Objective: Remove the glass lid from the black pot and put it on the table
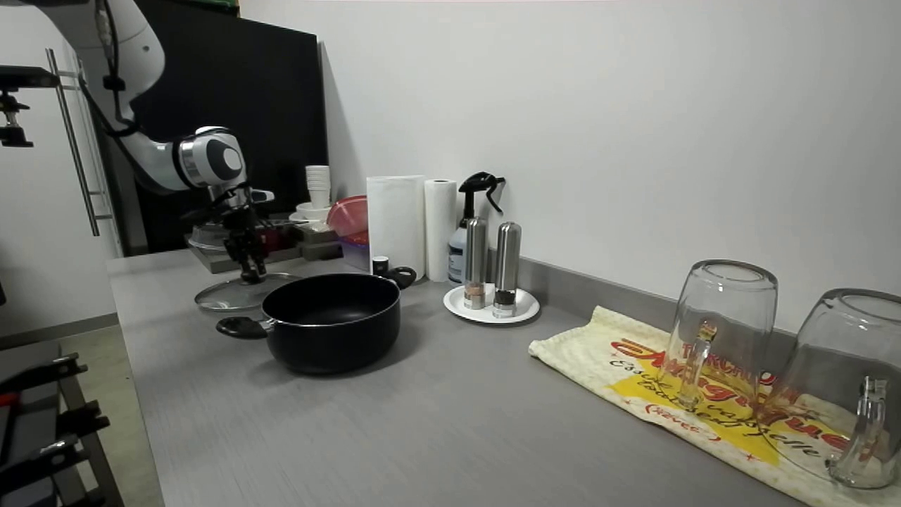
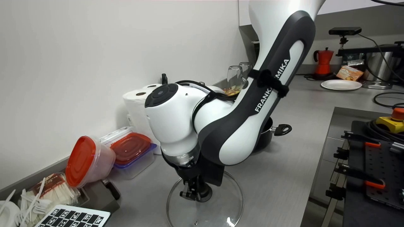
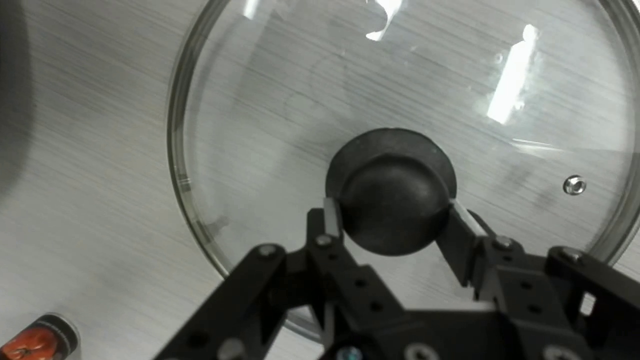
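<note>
The glass lid [image 1: 219, 298] lies flat, apparently on the grey table [image 1: 422, 436], beside the black pot [image 1: 331, 345]. The lid also shows in an exterior view [image 2: 217, 208] and fills much of the wrist view [image 3: 250, 125]. The pot stands uncovered and upright; in an exterior view the arm mostly hides it [image 2: 266, 137]. My gripper [image 3: 395, 212] points down over the lid's centre. Its two fingertips touch the black knob from both sides, so it is shut on the knob. The gripper also shows in both exterior views [image 1: 252, 271] [image 2: 199, 194].
Behind the pot stand paper rolls [image 1: 395, 225], a spray bottle [image 1: 457, 246] and two mills on a white plate [image 1: 450, 306]. Plastic containers [image 2: 129, 148] and a grey tray [image 2: 101, 195] are near the lid. Upturned glasses stand on a patterned cloth [image 1: 598, 338].
</note>
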Robot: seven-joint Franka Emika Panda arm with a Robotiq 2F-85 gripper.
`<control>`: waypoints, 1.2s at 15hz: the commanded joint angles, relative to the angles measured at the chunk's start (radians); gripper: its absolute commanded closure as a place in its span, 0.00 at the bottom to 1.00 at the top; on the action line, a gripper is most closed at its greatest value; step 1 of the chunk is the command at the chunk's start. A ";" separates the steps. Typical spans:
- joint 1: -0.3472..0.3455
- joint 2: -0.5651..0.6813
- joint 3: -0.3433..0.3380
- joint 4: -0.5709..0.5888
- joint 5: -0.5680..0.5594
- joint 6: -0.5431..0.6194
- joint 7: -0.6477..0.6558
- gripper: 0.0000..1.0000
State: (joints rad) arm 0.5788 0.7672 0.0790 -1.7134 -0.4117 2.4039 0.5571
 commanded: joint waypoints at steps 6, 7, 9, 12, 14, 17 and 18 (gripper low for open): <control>0.028 -0.011 -0.012 0.021 0.073 -0.036 -0.010 0.75; 0.027 -0.014 -0.010 0.020 0.081 -0.042 -0.012 0.56; 0.028 0.002 -0.020 0.005 0.072 -0.003 -0.012 0.49; 0.027 -0.005 -0.019 0.008 0.077 -0.010 -0.012 0.29; 0.027 -0.008 -0.019 0.010 0.077 -0.013 -0.012 0.25; 0.027 -0.008 -0.019 0.010 0.077 -0.014 -0.012 0.25; 0.027 -0.008 -0.018 0.010 0.077 -0.014 -0.012 0.25</control>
